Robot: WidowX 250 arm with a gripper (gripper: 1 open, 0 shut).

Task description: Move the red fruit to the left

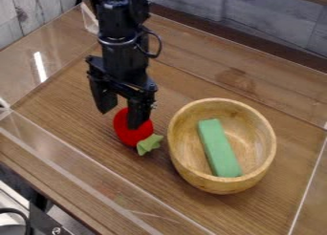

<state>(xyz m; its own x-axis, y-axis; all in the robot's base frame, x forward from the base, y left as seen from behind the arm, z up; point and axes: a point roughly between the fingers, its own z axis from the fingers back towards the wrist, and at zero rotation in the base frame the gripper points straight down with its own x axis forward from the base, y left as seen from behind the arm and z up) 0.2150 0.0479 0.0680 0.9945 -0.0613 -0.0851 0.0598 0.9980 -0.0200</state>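
Gripper over red fruit, jaws wide, nothing held.

Gripper [119,106] pointed straight down, black fingers [99,94] spread as wide as they go, approx straddling top of the red fruit [129,127]. Left finger hung just beside fruit's upper left edge; right finger stood in front of fruit's upper part, overlapping it in view. Contact w/ fruit: couldn't tell from this angle. Fruit sat on the wooden table [64,105], not lifted, its light green stem [149,143] sticking out to lower right toward the wooden bowl [179,155]. Bowl was just beside fruit on the right, stem nearly at its rim. Green block [217,148] lay inside bowl, lengthwise, tilted against the inner wall. Clear acrylic walls [76,167] ran around table edge.
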